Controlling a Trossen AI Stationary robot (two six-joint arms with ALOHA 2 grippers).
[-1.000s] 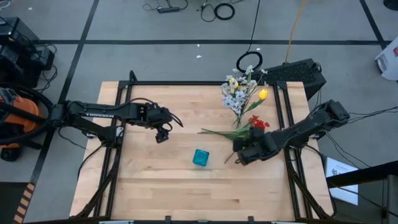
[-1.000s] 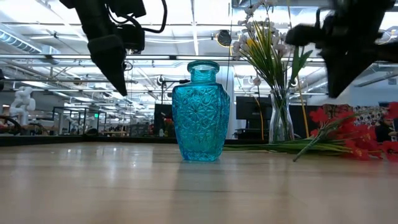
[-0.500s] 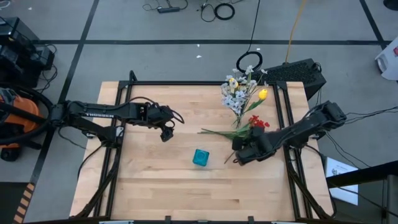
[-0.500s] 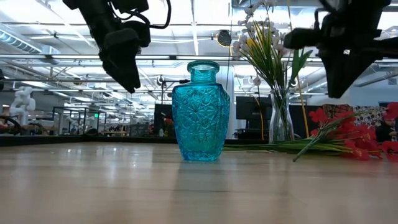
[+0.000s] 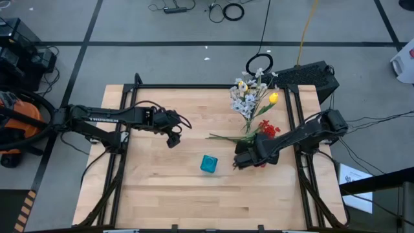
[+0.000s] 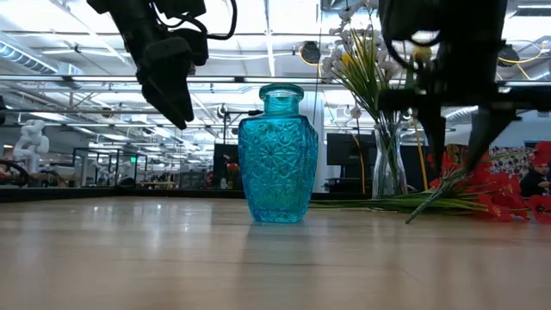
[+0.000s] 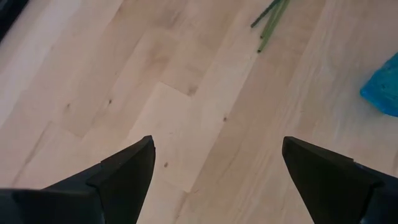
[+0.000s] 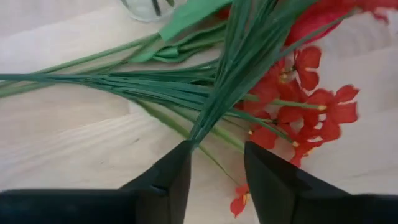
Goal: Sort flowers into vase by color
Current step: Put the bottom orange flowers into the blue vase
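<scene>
Red flowers [image 5: 266, 128] with long green stems [image 5: 226, 137] lie flat on the table beside a clear vase [image 6: 389, 168] that holds whitish blossoms and a yellow tulip [image 5: 251, 94]. A blue glass vase [image 5: 208, 164] stands upright and empty near the table's middle. My right gripper [image 5: 239, 160] is open and points down just above the stems [image 8: 155, 84] and red blossoms [image 8: 298, 106]; I cannot tell whether it touches them. My left gripper [image 5: 173, 139] is open and empty, above the table to the left of the blue vase [image 6: 278, 155].
The clear vase's base [image 8: 146, 6] stands just beyond the lying stems. The stem ends [image 7: 270, 22] and the blue vase's edge [image 7: 382, 93] show past my left fingers. Bare wood lies at the table's near side and left [image 5: 149, 188].
My right gripper has gone down, nearer the table, and has turned so both fingers point down over the lying flowers. My left gripper has gone a little toward the table's right, then kept still. The flowers and vases have not moved.
</scene>
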